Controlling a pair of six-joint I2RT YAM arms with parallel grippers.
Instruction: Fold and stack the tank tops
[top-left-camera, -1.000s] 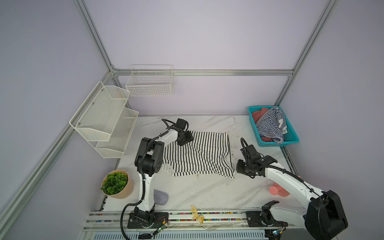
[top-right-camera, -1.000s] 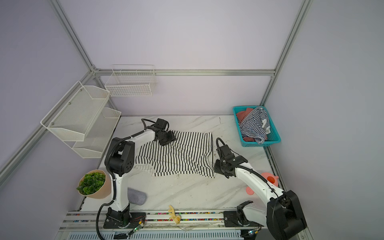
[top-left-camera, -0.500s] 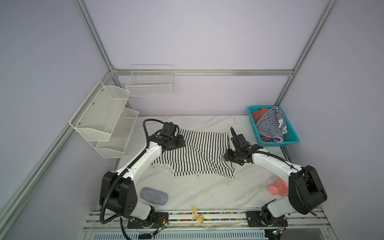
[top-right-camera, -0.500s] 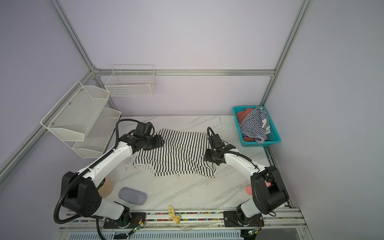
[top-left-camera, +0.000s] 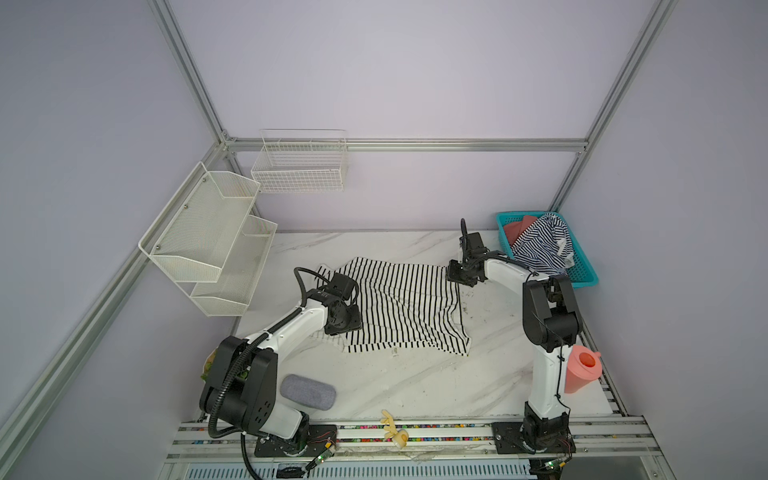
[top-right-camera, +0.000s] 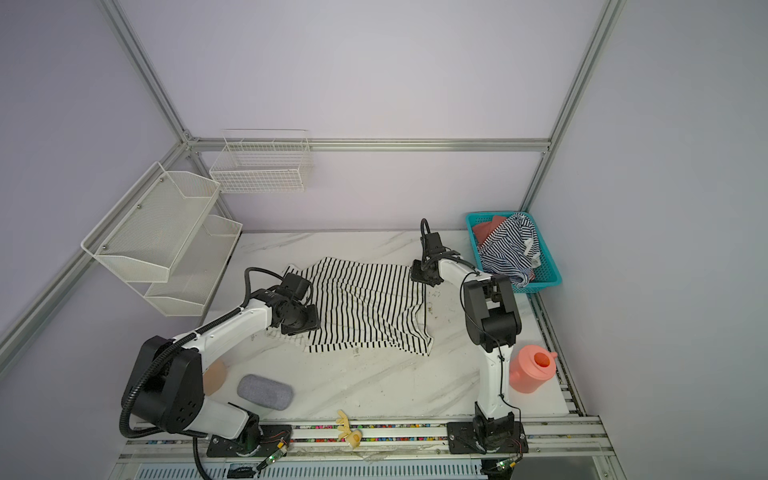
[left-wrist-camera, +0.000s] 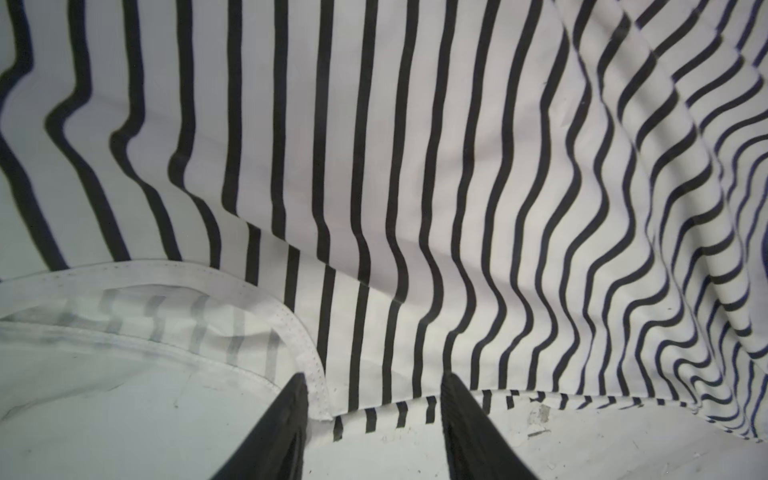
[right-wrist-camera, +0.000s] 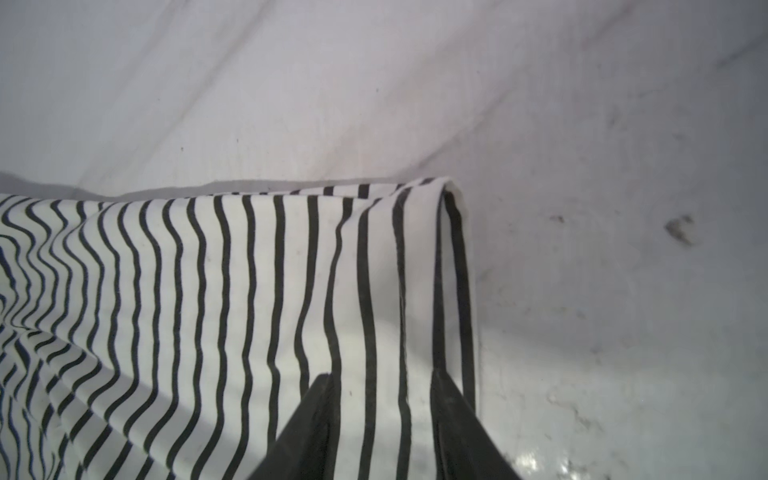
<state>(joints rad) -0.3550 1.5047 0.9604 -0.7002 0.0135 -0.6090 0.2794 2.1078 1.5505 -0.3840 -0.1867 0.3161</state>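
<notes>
**Marble tabletop, one top laid out, both grippers on its edges: what could go sideways**

Marble tabletop is mostly bare. The white tank top with wide black stripes is spread near the middle, rumpled, with a diagonal crease. The navy-and-white thin-striped tank top sits heaped in the teal plastic basket at the far right corner, well apart.

My worries: both grippers are partway open and not clamped on anything, as far as I can tell. The left gripper straddles the hem right beside the white armhole trim. If it closes there it may nab only the trim or a single layer, and the rest drags. The right gripper sits over the far right corner, where the edge is rolled over on itself. Pinch that and the roll probably gets folded in. Uneven grabs would likely mean a skewed fold, and those wrinkles won't flatten themselves.

Cloth vs fingers: on the left, the hem runs across the gap between them. On the right, flat striped fabric lies between them, side edge just beside one finger.
</notes>
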